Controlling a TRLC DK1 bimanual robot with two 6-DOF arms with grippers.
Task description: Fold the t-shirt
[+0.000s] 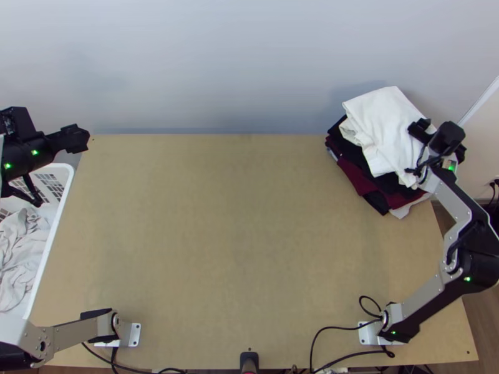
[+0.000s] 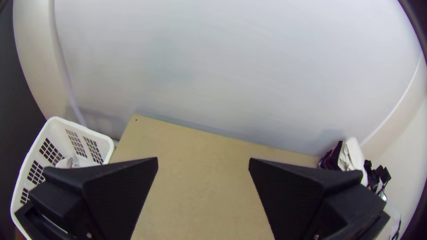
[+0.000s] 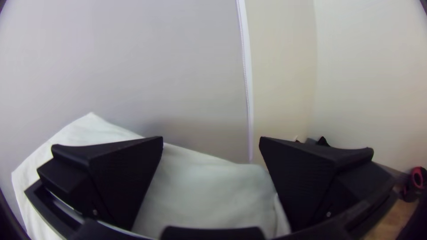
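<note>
Top view: white cloth, seemingly folded

The basket, with laundry in it, stood left of the left gripper's jaws. The table extended rightward from them. Left of the right gripper's jaws lay the stack, top garment upon it. Beyond both jaw sets stood the wall.
</note>
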